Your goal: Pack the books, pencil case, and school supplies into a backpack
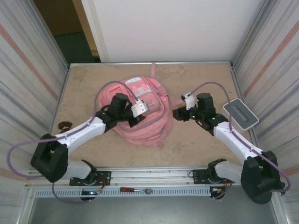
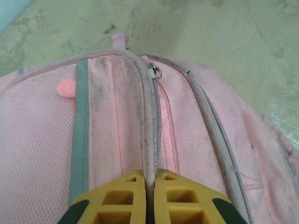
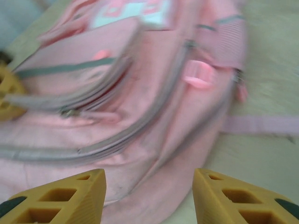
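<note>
Beige marbled table (image 1: pixel 84 84), boxed in by ribbed wall panels (image 1: pixel 28 70). The pink backpack (image 1: pixel 145 128) is laid flat mid-frame in the top view. The left gripper (image 2: pixel 149 181) is clamped tight on a raised zipper seam (image 2: pixel 148 140) of it, seen at the bottom of the left wrist view. The right gripper (image 3: pixel 148 186) is held spread apart with nothing pinched, just off the backpack's right side.

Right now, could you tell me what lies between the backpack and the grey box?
The right gripper and its arm, beside the backpack, as the top view shows.
</note>
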Tool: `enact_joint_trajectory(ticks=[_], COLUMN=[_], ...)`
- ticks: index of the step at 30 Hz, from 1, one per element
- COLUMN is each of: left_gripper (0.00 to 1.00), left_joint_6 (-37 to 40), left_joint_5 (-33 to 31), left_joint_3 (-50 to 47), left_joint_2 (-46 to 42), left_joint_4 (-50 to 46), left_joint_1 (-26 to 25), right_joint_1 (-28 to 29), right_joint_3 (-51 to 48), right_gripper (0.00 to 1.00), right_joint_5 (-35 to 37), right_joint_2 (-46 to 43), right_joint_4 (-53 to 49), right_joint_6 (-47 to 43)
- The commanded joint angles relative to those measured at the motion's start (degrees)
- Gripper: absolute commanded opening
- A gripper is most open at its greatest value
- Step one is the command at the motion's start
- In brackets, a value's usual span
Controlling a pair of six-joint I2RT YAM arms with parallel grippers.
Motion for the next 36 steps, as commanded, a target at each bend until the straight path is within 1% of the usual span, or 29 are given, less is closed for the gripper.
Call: enact_joint_trajectory(ticks=[1,3,7,15,18,23,26,28,31,34,36], left_gripper=[0.02,0.02,0.02,0.03,0.03,0.03,0.03,0.03,0.03,0.03,0.03], left_joint_6=[2.41,2.61,2.77,2.83,2.77,2.58,2.49,2.67,3.06,3.28,3.51], left_joint_5=[12.58,14.10,14.77,15.75,15.69,15.89,15.58,15.35,14.71,13.96,13.81], left_joint_3=[-1.14,-1.95,-3.19,-3.11,-3.04,-2.76,-2.90,-2.97,-3.15,-3.45,-3.55], left_joint_2=[-3.89,-4.87,-6.38,-5.98,-5.89,-5.74,-5.65,-5.74,-5.88,-6.22,-6.40], left_joint_4=[4.17,4.00,4.37,3.50,3.35,3.48,3.54,3.47,3.14,3.30,3.33], left_joint_1=[3.04,4.13,5.22,5.31,5.31,5.31,5.31,5.31,5.31,5.31,5.31], right_joint_1=[4.52,5.59,6.18,7.68,8.17,8.51,8.90,9.13,9.13,9.14,9.14], right_joint_3=[3.13,4.16,5.93,9.74,10.53,10.32,9.99,9.24,8.01,7.01,6.25], right_gripper=[0.51,0.51,0.50,0.47,0.44,0.32,0.26,0.20,0.09,0.02,0.00], right_joint_5=[-4.49,-6.03,-9.96,-10.84,-11.40,-11.79,-10.68,-9.39,-7.02,-5.12,-3.72], right_joint_2=[2.35,4.10,7.88,14.51,16.03,18.00,18.49,17.97,16.43,14.55,13.23], right_joint_4=[0.44,0.60,1.75,3.00,3.00,3.50,4.06,5.02,6.45,6.69,6.54], right_joint_6=[-13.37,-15.25,-16.59,-17.63,-17.69,-17.09,-16.20,-15.05,-13.07,-11.21,-10.50])
